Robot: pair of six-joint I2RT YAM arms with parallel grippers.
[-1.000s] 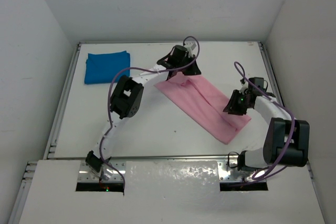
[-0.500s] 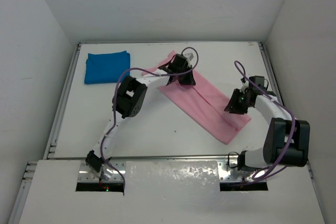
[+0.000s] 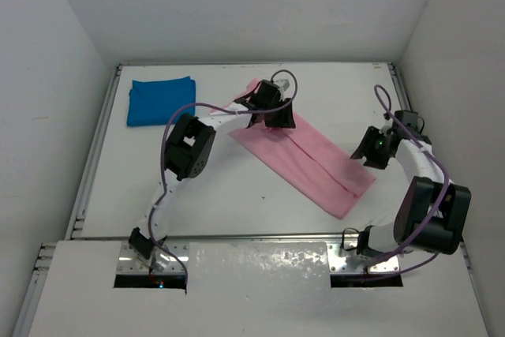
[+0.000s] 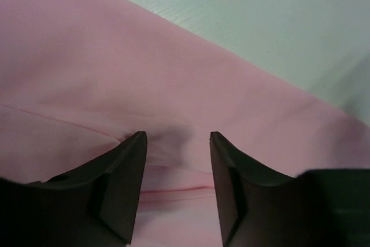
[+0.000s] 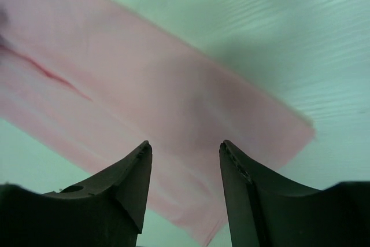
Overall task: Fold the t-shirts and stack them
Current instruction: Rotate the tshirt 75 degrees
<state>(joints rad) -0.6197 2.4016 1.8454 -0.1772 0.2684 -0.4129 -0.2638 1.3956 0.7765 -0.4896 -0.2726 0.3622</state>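
Note:
The pink t-shirt [image 3: 312, 159] lies flat as a long folded strip running diagonally from the back centre to the front right of the table. My left gripper [image 3: 276, 118] hovers low over its upper end, jaws open, with a fold seam of the pink t-shirt [image 4: 173, 85] showing below my left gripper [image 4: 177, 140]. My right gripper [image 3: 369, 150] stands open just right of the strip's lower end, above the pink t-shirt [image 5: 173, 96]; nothing sits between the jaws of my right gripper [image 5: 185, 147]. The blue t-shirt [image 3: 160, 100] rests folded at the back left.
Metal rails [image 3: 93, 155] line the table's left and right edges, and white walls close in on three sides. A purple cable [image 3: 207, 106] loops over the left arm.
The left gripper came down with the shirt's upper end and opened, leaving it flat. The right gripper opened and drew back to the right, off the strip's lower end.

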